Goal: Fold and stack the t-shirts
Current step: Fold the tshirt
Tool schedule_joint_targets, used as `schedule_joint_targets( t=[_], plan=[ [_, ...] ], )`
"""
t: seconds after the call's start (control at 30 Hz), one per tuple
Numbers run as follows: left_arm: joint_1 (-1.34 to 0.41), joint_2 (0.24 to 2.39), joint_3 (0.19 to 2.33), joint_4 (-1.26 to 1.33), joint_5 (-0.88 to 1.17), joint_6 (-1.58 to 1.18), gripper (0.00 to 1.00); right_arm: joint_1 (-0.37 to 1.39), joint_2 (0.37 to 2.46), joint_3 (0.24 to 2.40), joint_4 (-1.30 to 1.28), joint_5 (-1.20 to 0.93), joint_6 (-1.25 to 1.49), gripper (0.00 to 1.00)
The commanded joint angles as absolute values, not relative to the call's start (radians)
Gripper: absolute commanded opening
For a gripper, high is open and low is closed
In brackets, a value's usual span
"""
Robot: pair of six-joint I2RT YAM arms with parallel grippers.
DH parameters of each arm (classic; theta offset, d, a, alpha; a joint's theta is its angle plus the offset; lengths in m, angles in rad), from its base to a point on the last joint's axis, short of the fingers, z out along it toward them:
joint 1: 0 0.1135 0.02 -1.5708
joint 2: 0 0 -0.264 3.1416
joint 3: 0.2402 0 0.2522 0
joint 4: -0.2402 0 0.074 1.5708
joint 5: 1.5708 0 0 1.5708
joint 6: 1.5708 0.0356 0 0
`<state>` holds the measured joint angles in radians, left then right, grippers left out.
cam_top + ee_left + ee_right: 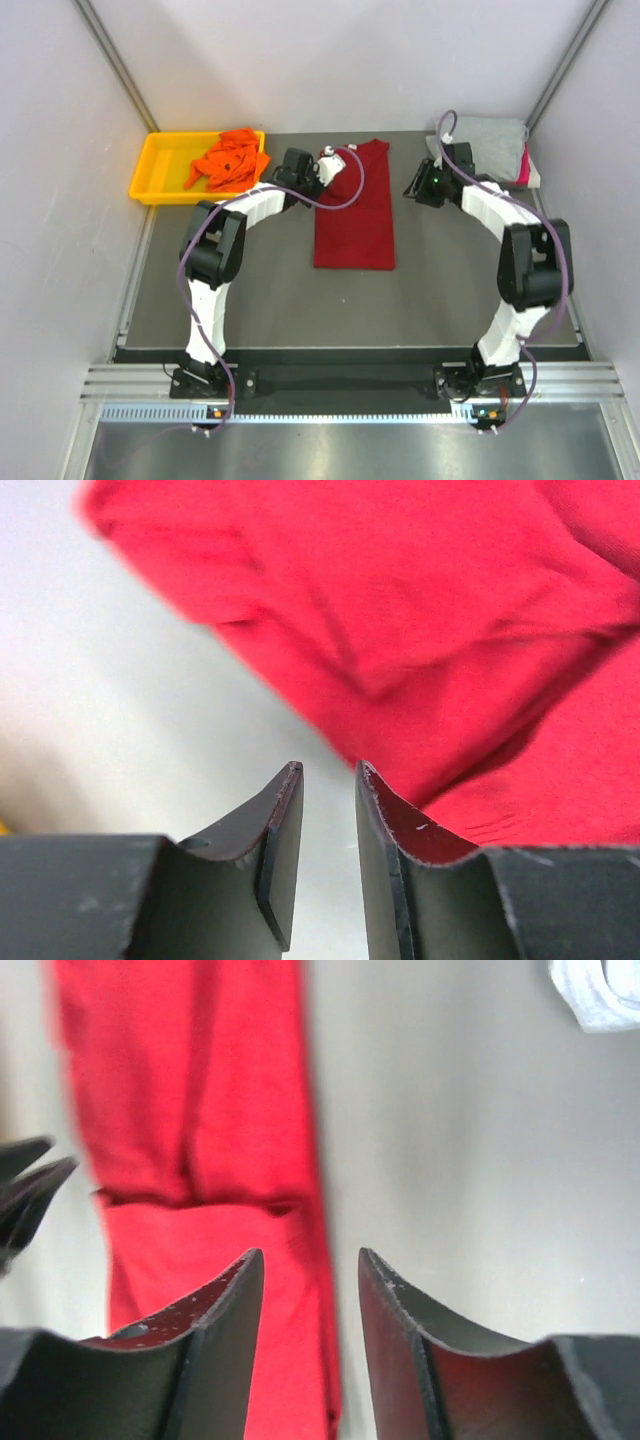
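Dark red t-shirt [355,215] lies top-to-bottom mid-frame, our left gripper [328,770] nearer, right gripper [310,1255] apart, both parted and empty

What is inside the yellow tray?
A crumpled orange t-shirt lies in the yellow tray, filling its right part. The left part of its floor is bare. Anything under the shirt is covered and cannot be seen.
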<state>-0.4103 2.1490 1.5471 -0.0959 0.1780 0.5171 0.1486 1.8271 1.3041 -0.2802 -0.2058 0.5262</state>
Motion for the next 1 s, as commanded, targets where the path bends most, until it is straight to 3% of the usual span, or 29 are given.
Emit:
schedule_joint_targets(
  t=[0.0,0.1,0.3,0.47,0.63,0.8,0.97],
  plan=[
    [-0.390,2.073,1.600,-0.161,0.153,0.456,0.33,0.210,1.683,1.249,-0.267,-0.146,0.439,0.42],
    [-0.397,1.956,1.504,-0.242,0.379,0.463,0.33,0.281,1.671,1.195,-0.267,-0.187,0.446,0.41],
    [-0.482,1.806,1.257,-0.236,0.541,0.433,0.33,0.376,1.628,1.002,-0.167,-0.301,0.581,0.34],
    [-0.488,1.853,1.197,-0.156,0.503,0.405,0.33,0.376,1.652,0.870,-0.132,-0.295,0.635,0.28],
    [-0.494,1.936,1.259,-0.259,0.456,0.425,0.33,0.367,1.632,0.798,-0.166,-0.241,0.629,0.25],
    [-0.506,1.908,1.239,-0.256,0.283,0.477,0.37,0.353,1.568,0.767,-0.219,-0.222,0.612,0.27],
    [-0.540,1.836,1.190,-0.267,0.256,0.512,0.41,0.353,1.444,0.749,-0.279,-0.199,0.606,0.32]
  ],
)
